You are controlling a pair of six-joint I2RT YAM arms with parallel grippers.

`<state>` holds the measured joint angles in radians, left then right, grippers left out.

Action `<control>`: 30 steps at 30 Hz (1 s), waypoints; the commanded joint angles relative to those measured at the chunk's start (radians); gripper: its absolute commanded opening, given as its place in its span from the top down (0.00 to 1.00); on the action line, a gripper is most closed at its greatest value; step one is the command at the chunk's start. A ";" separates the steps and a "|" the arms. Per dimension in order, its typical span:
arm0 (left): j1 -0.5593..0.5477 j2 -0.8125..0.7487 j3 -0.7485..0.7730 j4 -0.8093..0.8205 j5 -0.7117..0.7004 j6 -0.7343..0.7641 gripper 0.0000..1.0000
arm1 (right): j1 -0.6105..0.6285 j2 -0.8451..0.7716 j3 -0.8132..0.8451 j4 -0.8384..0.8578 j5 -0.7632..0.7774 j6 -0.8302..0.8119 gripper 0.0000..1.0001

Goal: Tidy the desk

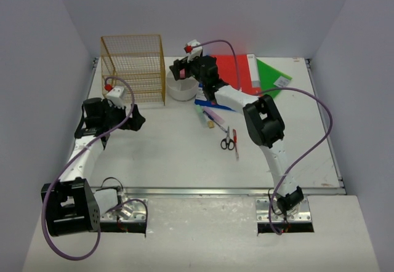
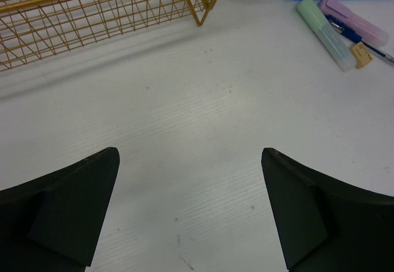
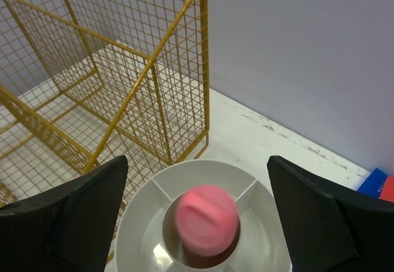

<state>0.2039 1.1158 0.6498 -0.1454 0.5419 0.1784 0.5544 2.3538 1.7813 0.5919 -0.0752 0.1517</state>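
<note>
desk (image 1: 166, 161): flat white matte rectangular top, level; metal rail (image 1: 203, 191) along near edge; faint scuffs near right.

No text, brand, number or sign can be read in any view; one plain label is a small white sticker (image 1: 282, 82) on the green folder (image 1: 271, 74) at the far right of the desk (image 1: 184, 155), and its print is too small to make out; in the left wrist view a small tan tag-like piece (image 2: 361, 55) lies touching the pale green highlighter (image 2: 325, 33) and just beside the purple highlighter (image 2: 352, 21), too blurred to tell whether it bears any lettering.
</note>
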 commanded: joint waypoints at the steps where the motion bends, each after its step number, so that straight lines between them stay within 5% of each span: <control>1: 0.009 -0.002 0.040 0.032 0.009 -0.013 0.00 | 0.007 -0.195 0.013 0.045 -0.072 -0.053 0.04; 5: 0.009 -0.033 0.052 0.020 0.017 -0.021 0.00 | 0.004 -0.396 -0.023 -0.283 -0.144 -0.224 0.12; 12: 0.011 -0.083 0.038 0.009 0.004 -0.013 0.00 | -0.001 -0.511 -0.053 -1.077 -0.115 -0.420 0.57; 15: 0.010 -0.105 0.022 0.001 -0.004 -0.003 0.00 | -0.003 -0.471 -0.040 -1.313 -0.069 -0.419 0.65; 20: 0.011 -0.140 -0.004 -0.002 -0.007 0.003 0.00 | -0.040 -0.296 0.071 -1.550 -0.032 -0.408 0.68; 30: 0.009 -0.156 -0.010 -0.028 -0.026 0.021 0.00 | -0.076 -0.055 0.211 -1.538 -0.074 -0.422 0.60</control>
<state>0.2047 0.9824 0.6486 -0.1713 0.5254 0.1807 0.4849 2.2922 1.8730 -0.9471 -0.1311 -0.2600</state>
